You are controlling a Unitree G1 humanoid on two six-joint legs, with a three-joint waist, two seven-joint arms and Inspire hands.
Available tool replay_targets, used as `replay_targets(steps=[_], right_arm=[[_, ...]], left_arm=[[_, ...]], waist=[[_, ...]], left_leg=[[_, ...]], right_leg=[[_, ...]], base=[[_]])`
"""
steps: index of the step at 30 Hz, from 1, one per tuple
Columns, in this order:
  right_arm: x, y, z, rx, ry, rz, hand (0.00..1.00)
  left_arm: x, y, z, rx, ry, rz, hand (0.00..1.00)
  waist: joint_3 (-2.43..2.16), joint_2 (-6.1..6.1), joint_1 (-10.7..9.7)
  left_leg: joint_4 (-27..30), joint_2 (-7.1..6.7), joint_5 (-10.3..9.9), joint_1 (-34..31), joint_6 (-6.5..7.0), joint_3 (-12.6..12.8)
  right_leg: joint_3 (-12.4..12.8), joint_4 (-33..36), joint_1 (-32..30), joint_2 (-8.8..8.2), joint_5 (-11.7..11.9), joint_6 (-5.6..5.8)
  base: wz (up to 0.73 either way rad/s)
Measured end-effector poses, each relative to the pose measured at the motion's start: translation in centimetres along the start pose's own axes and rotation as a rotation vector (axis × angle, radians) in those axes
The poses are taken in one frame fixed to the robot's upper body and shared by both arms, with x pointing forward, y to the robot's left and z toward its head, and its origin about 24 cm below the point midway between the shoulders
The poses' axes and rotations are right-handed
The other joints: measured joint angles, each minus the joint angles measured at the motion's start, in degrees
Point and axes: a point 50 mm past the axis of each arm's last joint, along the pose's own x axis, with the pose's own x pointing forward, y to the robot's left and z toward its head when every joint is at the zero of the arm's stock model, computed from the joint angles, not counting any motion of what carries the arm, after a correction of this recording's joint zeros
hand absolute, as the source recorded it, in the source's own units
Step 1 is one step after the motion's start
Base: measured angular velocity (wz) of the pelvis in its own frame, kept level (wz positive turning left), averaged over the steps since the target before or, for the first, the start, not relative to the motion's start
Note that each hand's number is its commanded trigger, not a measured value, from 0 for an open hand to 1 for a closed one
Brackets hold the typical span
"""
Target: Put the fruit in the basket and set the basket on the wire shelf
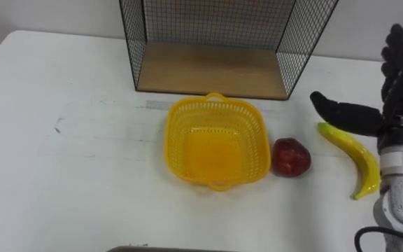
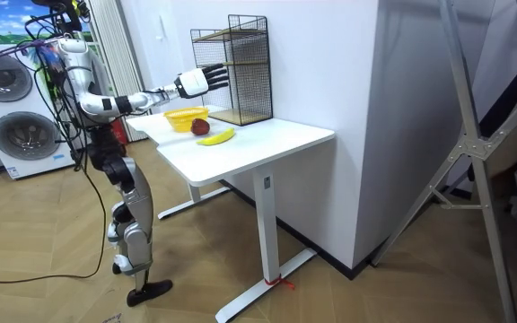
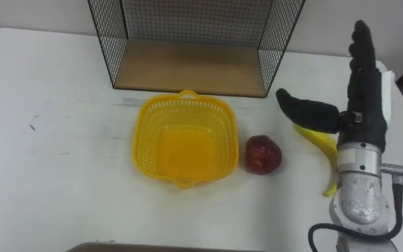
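Observation:
A yellow plastic basket (image 1: 217, 142) sits empty in the middle of the white table (image 1: 68, 175). A red apple (image 1: 290, 156) lies just to its right, almost touching the rim. A yellow banana (image 1: 354, 155) lies further right. My right hand (image 1: 397, 91) hovers over the banana's far end, open, fingers straight and thumb stretched out to the left. In the room view the right hand (image 2: 194, 82) reaches out above the basket (image 2: 185, 117) and fruit. Behind the basket stands the black wire shelf (image 1: 215, 42) with a wooden floor.
The table's left half is bare apart from a faint dark mark (image 1: 58, 129). The table's right edge runs well past the banana. In the room view, washing machines (image 2: 12, 126) stand behind the robot and a metal frame (image 2: 474, 152) stands at the room view's right.

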Motion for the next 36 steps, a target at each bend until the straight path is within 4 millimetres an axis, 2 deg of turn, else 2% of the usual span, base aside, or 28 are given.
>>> replay_targets(steps=[5,13,36], right_arm=[[-0.1,0.2,-0.4,-0.015,0.013,0.031,0.00],[-1.6,1.1,-3.4,-0.030,0.154,0.129,0.00],[-2.5,1.7,-4.9,-0.078,0.220,0.198,0.00]], left_arm=[[0.0,0.0,0.1,0.001,-0.002,0.000,0.00],[0.0,0.0,0.3,0.016,-0.008,-0.002,0.00],[0.0,-0.1,0.4,0.042,-0.019,-0.012,0.00]], waist=[[-0.11,0.19,0.02],[-0.27,0.50,-0.17],[-0.27,0.56,-0.21]], left_leg=[[0.20,0.01,0.00,0.20,0.00,-0.06],[0.59,0.00,0.00,0.33,0.00,-0.07],[0.62,0.01,0.00,0.60,0.00,0.08]], right_leg=[[-0.02,0.00,0.30,-0.01,0.01,-0.02],[-0.15,0.02,0.62,-0.09,0.02,-0.04],[-0.08,0.01,0.79,-0.09,0.08,-0.10]], base=[[0.00],[0.00],[0.00]])
